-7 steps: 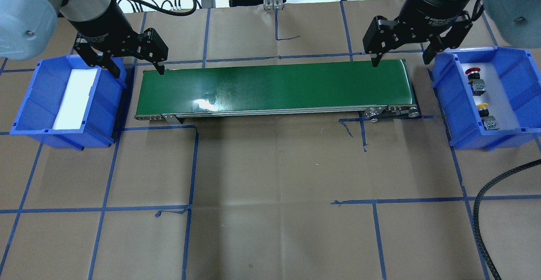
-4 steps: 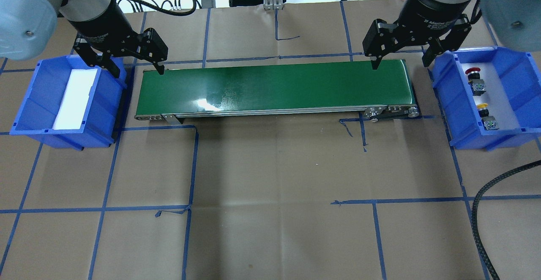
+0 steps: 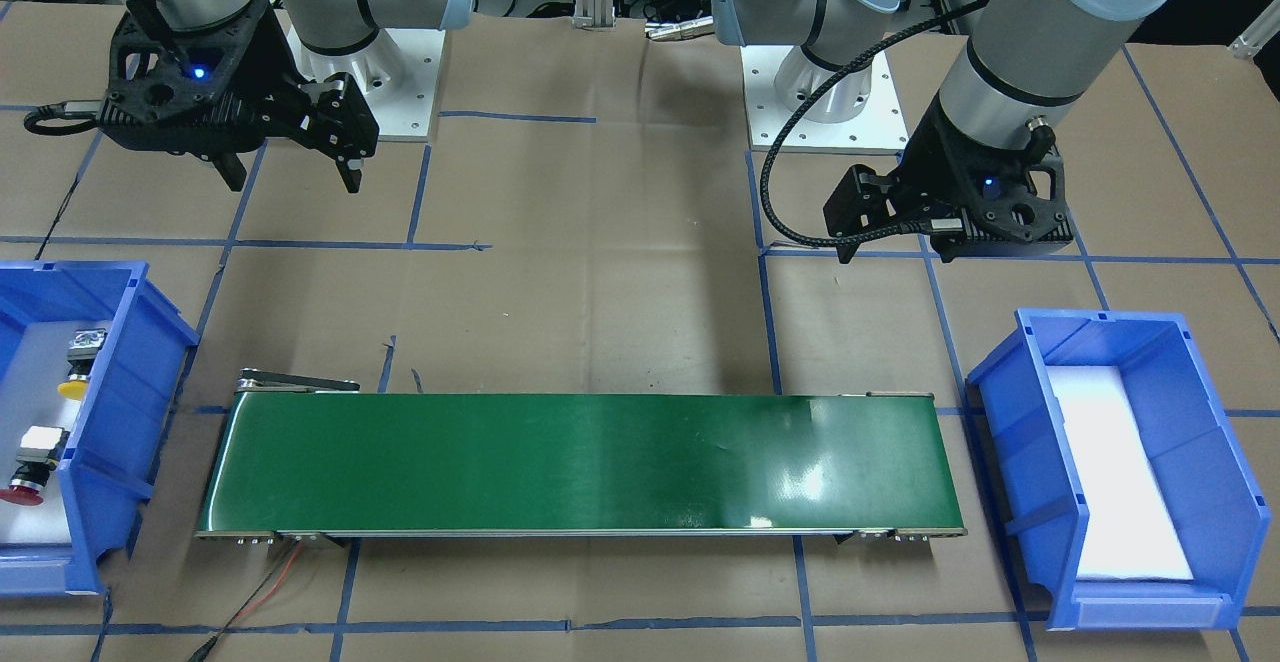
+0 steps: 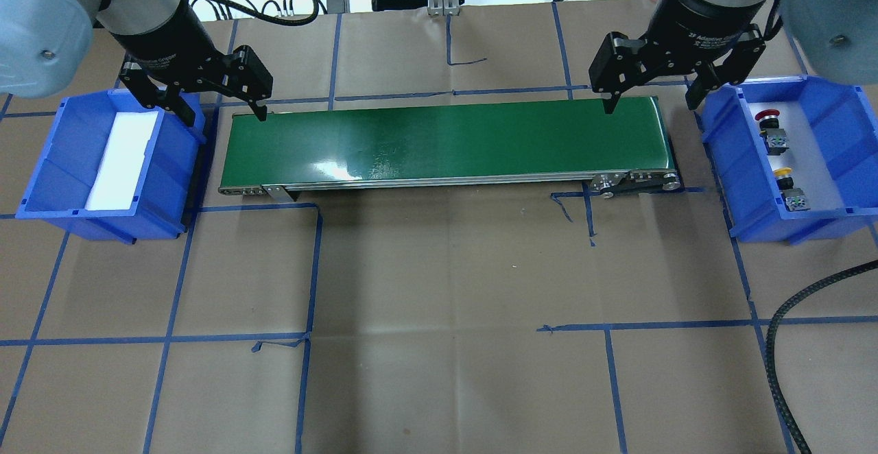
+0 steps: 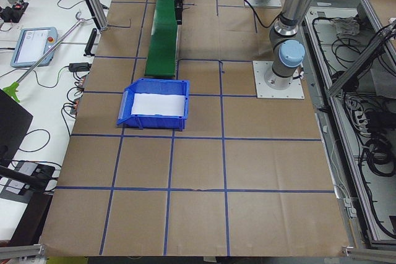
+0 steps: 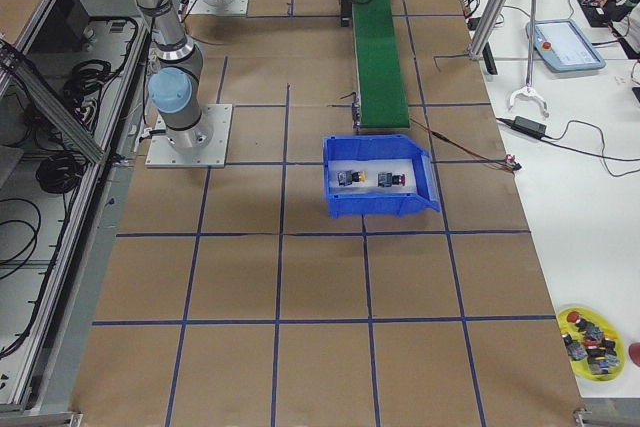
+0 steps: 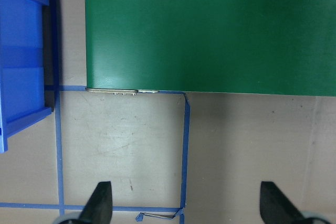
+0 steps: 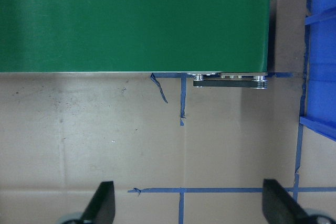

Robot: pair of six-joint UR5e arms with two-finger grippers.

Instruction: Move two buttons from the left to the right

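Blue left bin holds white foam; left gripper hangs wide apart, empty, near green belt left end; right gripper same near right end; red button, yellow button lie in right bin.

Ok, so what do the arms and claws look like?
Both arms are silver-grey tubes with pale blue joint caps. The left claw and right claw are black, two-fingered, with white lettering. A black braided cable runs along the left arm.
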